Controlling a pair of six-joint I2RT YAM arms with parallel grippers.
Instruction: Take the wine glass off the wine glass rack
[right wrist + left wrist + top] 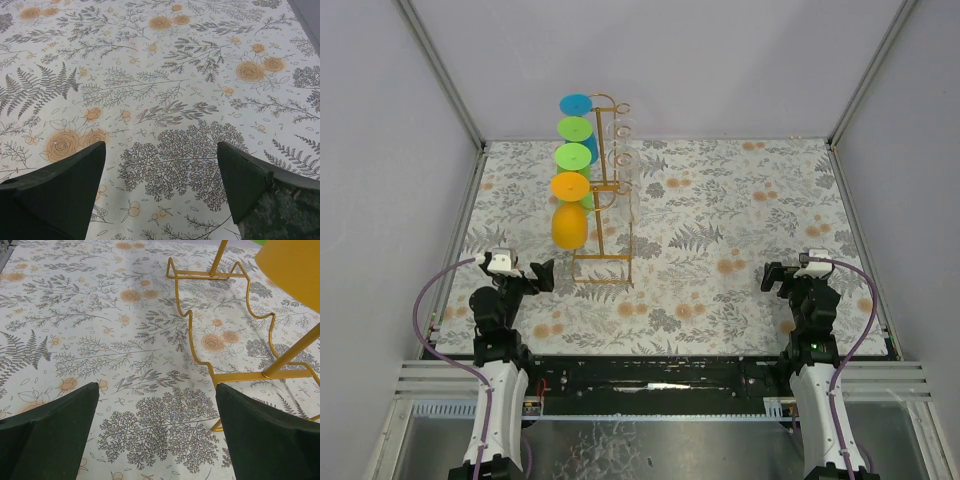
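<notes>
The gold wire wine glass rack (606, 215) stands left of the table's middle. Several plastic wine glasses hang upside down along its left rail: an orange one (569, 208) nearest me, then green ones and a blue one (576, 104) at the far end. In the left wrist view the rack's wavy foot (227, 325) lies ahead to the right, with the orange glass's bowl (292, 267) at the top right. My left gripper (542, 275) is open and empty, just near-left of the rack. My right gripper (772, 277) is open and empty at the near right.
The table carries a floral cloth (720, 230). Grey walls with metal corner posts enclose it at the back and both sides. A black bar with the arm bases runs along the near edge (660, 372).
</notes>
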